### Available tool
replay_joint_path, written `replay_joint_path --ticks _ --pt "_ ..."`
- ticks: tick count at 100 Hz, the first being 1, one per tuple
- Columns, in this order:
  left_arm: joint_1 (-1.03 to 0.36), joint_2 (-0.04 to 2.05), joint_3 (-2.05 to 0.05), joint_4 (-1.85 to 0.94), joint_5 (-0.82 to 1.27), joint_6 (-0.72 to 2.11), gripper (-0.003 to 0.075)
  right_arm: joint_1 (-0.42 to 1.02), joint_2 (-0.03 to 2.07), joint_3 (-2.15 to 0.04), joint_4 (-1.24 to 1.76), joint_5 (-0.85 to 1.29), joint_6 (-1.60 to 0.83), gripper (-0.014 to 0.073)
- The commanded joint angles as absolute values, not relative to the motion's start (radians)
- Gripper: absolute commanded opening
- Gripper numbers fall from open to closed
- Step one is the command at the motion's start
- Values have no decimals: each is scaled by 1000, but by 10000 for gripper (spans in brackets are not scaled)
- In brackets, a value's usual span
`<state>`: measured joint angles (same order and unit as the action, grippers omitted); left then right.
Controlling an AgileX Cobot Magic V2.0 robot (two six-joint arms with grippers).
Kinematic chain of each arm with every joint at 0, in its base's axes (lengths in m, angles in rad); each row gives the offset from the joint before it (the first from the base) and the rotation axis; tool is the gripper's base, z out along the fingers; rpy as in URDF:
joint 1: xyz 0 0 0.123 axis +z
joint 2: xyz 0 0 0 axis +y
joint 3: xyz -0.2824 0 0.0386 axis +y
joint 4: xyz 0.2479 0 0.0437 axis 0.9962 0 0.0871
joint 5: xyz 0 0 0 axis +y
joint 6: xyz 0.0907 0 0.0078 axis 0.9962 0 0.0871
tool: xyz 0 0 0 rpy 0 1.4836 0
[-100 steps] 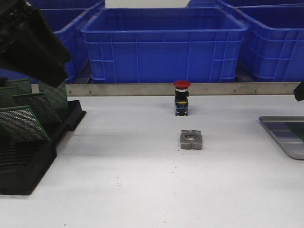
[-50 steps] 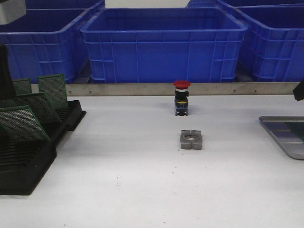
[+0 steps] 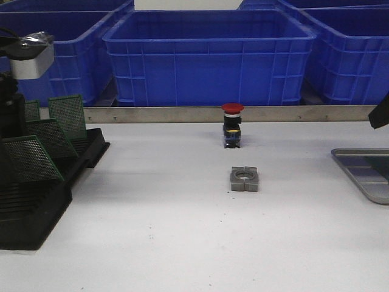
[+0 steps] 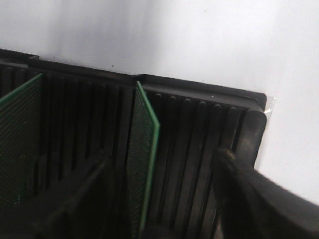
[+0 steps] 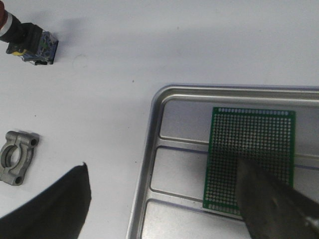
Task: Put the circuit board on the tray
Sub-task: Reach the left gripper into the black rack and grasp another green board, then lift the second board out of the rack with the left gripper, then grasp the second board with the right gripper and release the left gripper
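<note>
**Left Arm at the Rack, One Board Already on the Tray**

At the left edge of the table, the black slotted rack holds several green circuit boards standing tilted in its slots. The left arm stands over the rack's rear portion; the front view shows its fingers at the far left edge. The left wrist view supplies more detail: the left gripper is spread wide, one finger on each side of an upright circuit board seated in a slot. The fingers are apart from this board, not closed on it. A second board stands a few slots away in the same rack.

The front view shows only a corner of the tray at the right table edge, and a small dark piece of the right arm above it. The right wrist view shows the tray's contents: one circuit board lies flat on the ridged floor, inside the raised rim. The right gripper hangs above with its fingers widely parted, holding nothing; one finger overlaps the board's corner in the view.

Mid-table, well apart from rack and tray, stand a red-capped push button and, nearer the robot, a grey metal clamp block. Blue bins line the back.
</note>
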<state>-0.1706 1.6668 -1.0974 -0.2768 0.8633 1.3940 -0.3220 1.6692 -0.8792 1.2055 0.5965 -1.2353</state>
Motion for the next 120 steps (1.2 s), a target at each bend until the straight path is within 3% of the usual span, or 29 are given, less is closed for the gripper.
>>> replay_joint_path --ticks 1,15,46,75,96,108,120 --pt "-170 1632 -1126 -301 846 1382 199 -330 1629 -898 1228 625 -1236 612" --pt "-170 1632 -1126 -299 846 1382 -18 -330 1629 -898 1228 626 -1236 612" --pt "-170 1573 -1186 -356 951 1382 -17 -330 1619 -919 1228 714 -1238 612" --pt "-170 1567 -1254 -785 1121 1384 -17 -312 1558 -952 1239 1064 -1467 612" --pt "-203 1567 -1254 -1109 1130 1386 -17 -191 1547 -952 1285 1219 -1649 589" --pt "-272 1567 -1254 -1139 1120 1386 -17 -78 1547 -952 1285 1214 -1691 530" --pt "-342 1578 -1254 -1139 1118 1386 -17 15 1547 -952 1285 1199 -1722 526"
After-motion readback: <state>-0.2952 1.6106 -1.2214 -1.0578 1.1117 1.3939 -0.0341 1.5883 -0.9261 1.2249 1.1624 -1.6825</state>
